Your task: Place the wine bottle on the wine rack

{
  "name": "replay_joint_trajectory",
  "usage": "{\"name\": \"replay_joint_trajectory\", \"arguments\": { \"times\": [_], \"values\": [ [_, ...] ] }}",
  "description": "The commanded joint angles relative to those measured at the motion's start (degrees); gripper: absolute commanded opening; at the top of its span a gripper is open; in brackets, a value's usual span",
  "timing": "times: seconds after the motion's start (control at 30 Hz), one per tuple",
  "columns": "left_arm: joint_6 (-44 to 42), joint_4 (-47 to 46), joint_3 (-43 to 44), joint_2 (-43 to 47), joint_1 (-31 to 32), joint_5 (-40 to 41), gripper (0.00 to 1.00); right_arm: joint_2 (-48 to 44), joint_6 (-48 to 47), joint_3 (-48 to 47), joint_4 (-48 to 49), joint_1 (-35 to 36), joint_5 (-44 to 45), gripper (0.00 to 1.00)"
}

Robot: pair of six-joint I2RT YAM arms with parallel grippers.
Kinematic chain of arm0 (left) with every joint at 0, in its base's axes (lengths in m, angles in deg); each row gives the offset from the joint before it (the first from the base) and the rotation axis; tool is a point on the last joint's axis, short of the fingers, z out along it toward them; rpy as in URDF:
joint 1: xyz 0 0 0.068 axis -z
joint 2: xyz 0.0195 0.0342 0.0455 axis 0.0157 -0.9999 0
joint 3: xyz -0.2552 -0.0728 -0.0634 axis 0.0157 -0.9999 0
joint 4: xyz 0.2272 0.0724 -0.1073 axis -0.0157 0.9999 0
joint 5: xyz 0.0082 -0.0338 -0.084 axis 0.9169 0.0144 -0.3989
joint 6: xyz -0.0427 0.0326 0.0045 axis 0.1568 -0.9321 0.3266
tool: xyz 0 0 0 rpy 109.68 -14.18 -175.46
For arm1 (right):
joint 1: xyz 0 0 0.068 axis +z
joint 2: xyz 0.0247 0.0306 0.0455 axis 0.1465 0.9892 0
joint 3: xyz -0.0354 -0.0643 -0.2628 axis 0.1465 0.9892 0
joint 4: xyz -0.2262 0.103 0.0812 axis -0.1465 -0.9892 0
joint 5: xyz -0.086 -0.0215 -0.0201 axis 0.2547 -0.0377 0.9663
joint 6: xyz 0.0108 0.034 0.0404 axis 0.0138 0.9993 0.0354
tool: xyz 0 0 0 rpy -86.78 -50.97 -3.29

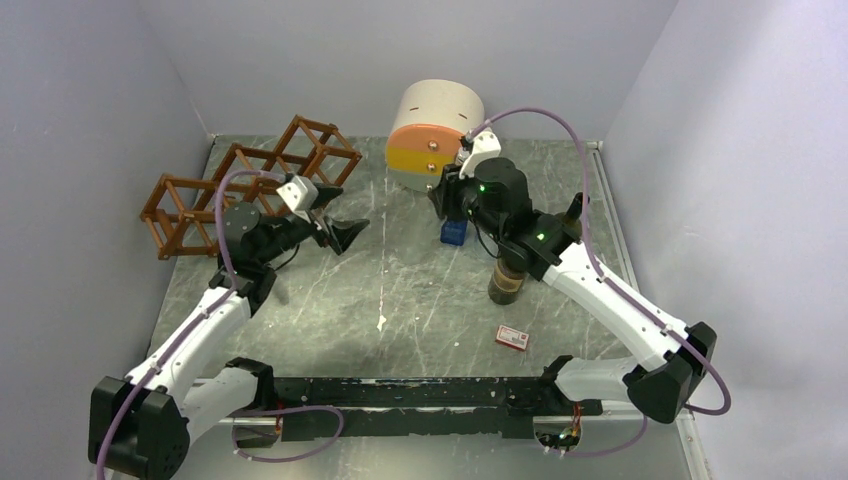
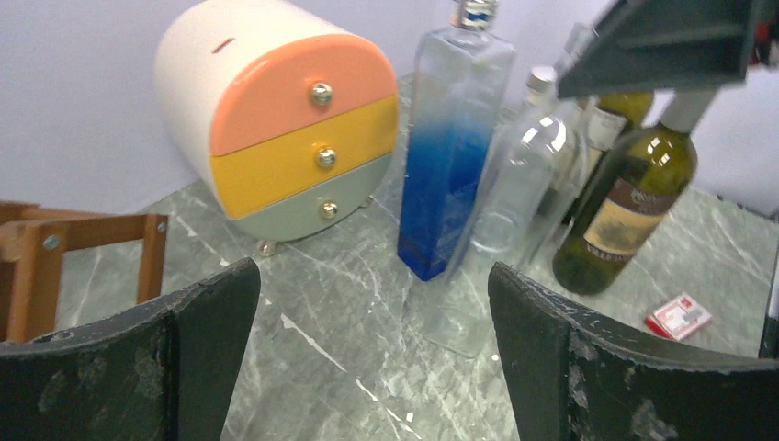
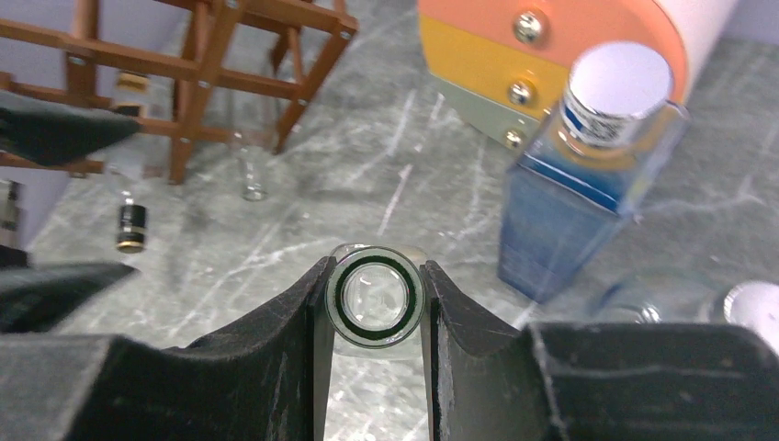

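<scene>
Bottle: clear glass bottle [image 3: 371, 296], tilted beside a tall blue square bottle [image 3: 565, 216].
Right jaws: clamped on its neck, probably to lift it.
Left jaws: wide open, empty.
Rack: reddish-brown wooden lattice rack [image 1: 185, 182], well apart, far-left counter [image 1: 400, 300].

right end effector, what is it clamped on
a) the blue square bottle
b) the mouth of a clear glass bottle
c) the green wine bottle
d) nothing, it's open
B: in the right wrist view the right end effector is pressed against both sides of the round mouth of the clear glass bottle, while the blue square bottle stands apart, untouched.
</scene>
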Motion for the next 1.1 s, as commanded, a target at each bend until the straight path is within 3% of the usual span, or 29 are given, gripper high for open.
{"name": "replay_joint_trajectory", "arguments": {
  "times": [0.0, 0.13, 0.5, 0.83, 0.93, 1.0, 1.03, 1.07],
  "values": [
    [-11.0, -1.5, -0.9, -0.7, 3.4, -5.7, 0.98, 0.7, 1.9, -4.0, 8.6, -0.3, -7.3, 0.0],
    [-13.4, 2.0, -0.1, -1.4, 4.7, -3.0, 0.98, 1.1, 3.7, -4.7, 10.6, -0.3, -10.6, 0.0],
    [-10.8, 0.3, -0.2, -3.7, 6.6, -8.7, 0.98, 1.7, 8.9, -5.4, 16.3, -0.3, -14.0, 0.0],
    [-10.4, 3.0, 1.7, -6.5, 7.7, -5.8, 0.97, 2.3, 12.5, -5.2, 20.2, -0.3, -17.2, 0.0],
    [-10.9, 2.9, 1.8, -5.9, 8.3, -1.2, 0.84, 1.8, 12.5, -4.8, 20.2, -0.3, -17.7, 0.0],
    [-11.3, 2.4, 1.7, -5.2, 8.4, 0.8, 0.69, 1.5, 12.2, -4.5, 19.8, -0.3, -18.2, 0.0],
    [-11.6, 2.0, 1.4, -4.8, 8.5, 1.1, 0.59, 1.4, 11.9, -4.5, 19.2, -0.3, -18.5, 0.0],
    [-12.1, 1.6, 1.2, -4.2, 8.5, 1.1, 0.43, 1.3, 11.6, -4.6, 18.5, -0.3, -18.7, 0.0]
  ]
}}
